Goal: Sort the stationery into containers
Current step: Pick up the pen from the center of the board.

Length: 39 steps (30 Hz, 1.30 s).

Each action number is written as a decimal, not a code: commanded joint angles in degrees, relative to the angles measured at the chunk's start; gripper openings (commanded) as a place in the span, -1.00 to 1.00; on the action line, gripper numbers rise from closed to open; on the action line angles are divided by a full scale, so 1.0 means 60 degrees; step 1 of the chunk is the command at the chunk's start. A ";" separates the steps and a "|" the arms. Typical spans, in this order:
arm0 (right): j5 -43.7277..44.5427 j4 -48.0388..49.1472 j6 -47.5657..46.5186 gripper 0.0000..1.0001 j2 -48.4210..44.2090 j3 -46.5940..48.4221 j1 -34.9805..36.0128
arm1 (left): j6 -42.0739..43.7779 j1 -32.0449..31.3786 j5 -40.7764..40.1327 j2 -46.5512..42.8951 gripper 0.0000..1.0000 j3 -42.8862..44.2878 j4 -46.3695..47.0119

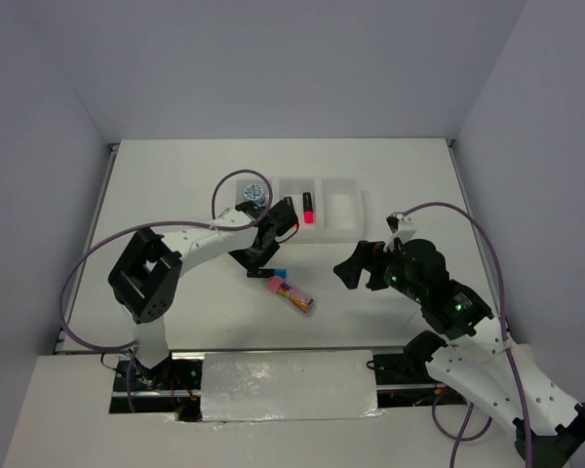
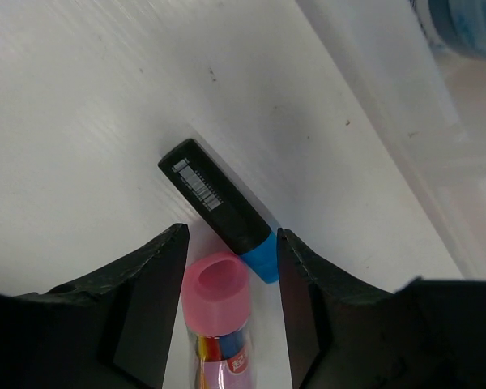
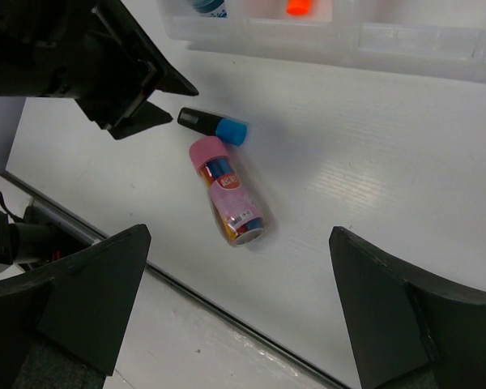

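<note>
Place: robot lab test cell.
Enclosure: plain pale-grey panel walls (image 1: 273, 58) boxing in a flat white table (image 1: 400, 175).
Wiring: loose purple looping cables (image 1: 62, 302) lying exposed.

The top camera sits above and behind the arms, looking down over the whole worktop (image 1: 400, 175), with the tray (image 1: 341, 207) toward the far side. The left wrist camera hangs very close above the worktop, facing down between the fingers of the left pincer (image 2: 231, 233) onto a marker (image 2: 223, 207) and a bundle (image 2: 217, 284). The right wrist camera stands farther off and looks down at a slant. It shares that marker, the bundle, the tray's near wall and the left pincer.
</note>
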 commanded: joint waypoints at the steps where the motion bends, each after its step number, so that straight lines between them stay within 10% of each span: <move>1: 0.0011 0.0265 -0.0210 0.99 -0.0034 -0.0013 0.0073 | -0.0366 -0.0244 0.0098 0.0466 0.20 0.0433 -0.0247; 29: 0.0025 0.0045 -0.0166 1.00 -0.0356 0.0017 0.0073 | -0.0659 -0.0376 0.0332 0.0877 -0.04 -0.1251 0.1553; 39: -0.0019 0.0001 -0.0166 0.99 -0.0415 -0.0056 0.0073 | 0.0043 -0.0405 -0.0019 0.0483 -1.00 -0.1295 0.2213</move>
